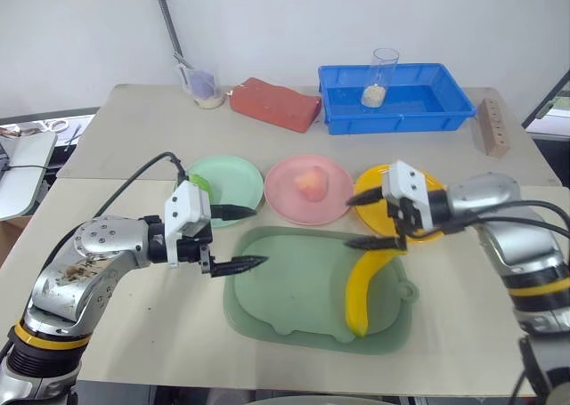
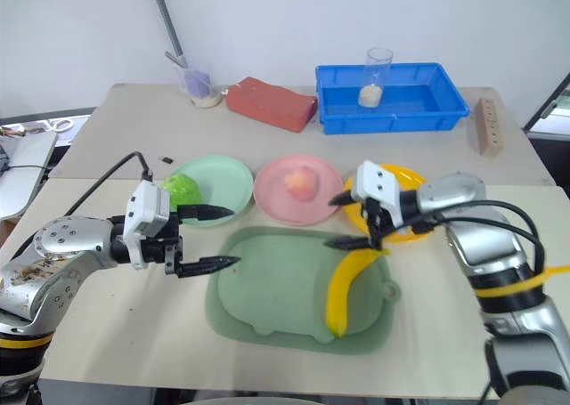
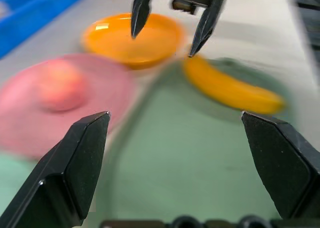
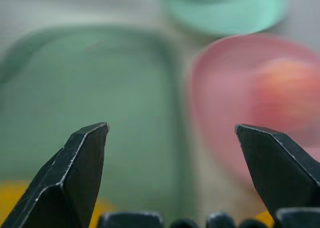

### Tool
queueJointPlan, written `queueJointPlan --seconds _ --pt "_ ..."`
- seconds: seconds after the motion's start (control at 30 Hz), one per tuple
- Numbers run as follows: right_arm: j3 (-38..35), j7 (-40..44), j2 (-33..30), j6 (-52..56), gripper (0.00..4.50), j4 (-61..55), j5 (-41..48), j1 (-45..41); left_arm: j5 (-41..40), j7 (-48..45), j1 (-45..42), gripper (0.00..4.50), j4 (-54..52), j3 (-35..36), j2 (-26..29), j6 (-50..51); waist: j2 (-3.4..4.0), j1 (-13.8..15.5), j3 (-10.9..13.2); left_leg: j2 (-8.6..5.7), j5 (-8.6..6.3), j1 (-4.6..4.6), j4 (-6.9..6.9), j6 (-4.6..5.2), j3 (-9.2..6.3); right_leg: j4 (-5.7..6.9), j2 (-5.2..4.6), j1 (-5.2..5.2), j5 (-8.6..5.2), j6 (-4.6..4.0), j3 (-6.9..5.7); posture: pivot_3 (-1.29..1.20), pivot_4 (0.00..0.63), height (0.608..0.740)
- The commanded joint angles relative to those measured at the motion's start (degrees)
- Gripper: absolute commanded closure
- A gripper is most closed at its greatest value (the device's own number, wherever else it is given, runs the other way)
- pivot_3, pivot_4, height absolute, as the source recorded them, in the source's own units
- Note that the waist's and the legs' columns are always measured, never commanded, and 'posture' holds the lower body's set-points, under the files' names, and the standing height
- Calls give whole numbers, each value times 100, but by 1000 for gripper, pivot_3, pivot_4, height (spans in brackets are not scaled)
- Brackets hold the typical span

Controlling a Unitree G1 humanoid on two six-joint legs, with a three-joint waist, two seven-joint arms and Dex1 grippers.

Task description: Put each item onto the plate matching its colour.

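Note:
The yellow banana (image 1: pixel 361 289) lies on the right side of the dull-green tray (image 1: pixel 285 303), its upper end close to the front rim of the yellow plate (image 2: pixel 406 179). My right gripper (image 1: pixel 348 221) hangs open and empty just above that end, pointing left. On the pink plate (image 1: pixel 283 196) sits the pink peach (image 1: pixel 311 184). The green apple (image 2: pixel 181 190) rests on the mint plate (image 1: pixel 236 178). My left gripper (image 1: pixel 262 236) is open and empty over the tray's left edge, pointing right. In the left wrist view I see the banana (image 3: pixel 230 87) and the peach (image 3: pixel 60 90).
A blue bin (image 1: pixel 419 111) with a clear cup (image 1: pixel 383 76) in it stands at the back right. A red brick (image 1: pixel 274 103) and a small cup holding a spoon (image 1: pixel 205 86) are at the back. A wooden block (image 1: pixel 492 127) lies far right.

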Motion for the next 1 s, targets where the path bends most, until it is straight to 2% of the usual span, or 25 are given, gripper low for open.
queueJointPlan --seconds 0.03,0.27,0.53,0.83,0.93,1.0 --pt "69 743 -262 -565 15 -167 93 29 -35 -264 -160 0 -135 -61 72 -160 -1 -17 1 0 0 -1 1 1 0 0 0 2 0 0 1 0 150 740" --pt "465 1269 -178 -1589 15 401 -288 -88 -44 -441 129 0 -408 -82 133 -229 -2 3 2 0 -1 -2 6 2 0 -6 0 8 0 0 1 0 150 740" --pt "1448 1406 -160 -3277 15 1477 -609 -665 -252 -592 632 0 -960 137 147 -473 2 30 5 0 -1 4 11 2 3 -9 -3 20 1 -2 2 0 150 740" --pt "2164 1406 -230 -3824 15 2129 -488 -1046 -255 -555 906 0 -1086 312 236 -607 0 40 6 2 -2 30 9 6 8 -17 -10 71 -2 -9 1 0 150 740" --pt "2325 1406 -298 -3946 741 2214 -422 -1106 -146 -662 1052 0 -931 291 219 -814 3 35 5 2 -2 30 8 6 10 -16 -10 71 -2 -11 2 0 150 740" --pt "2394 1406 -345 -4011 1446 2216 -356 -1115 -75 -727 1109 0 -833 262 212 -947 3 38 5 2 -3 31 8 7 10 -16 -10 72 -3 -12 2 0 150 740"
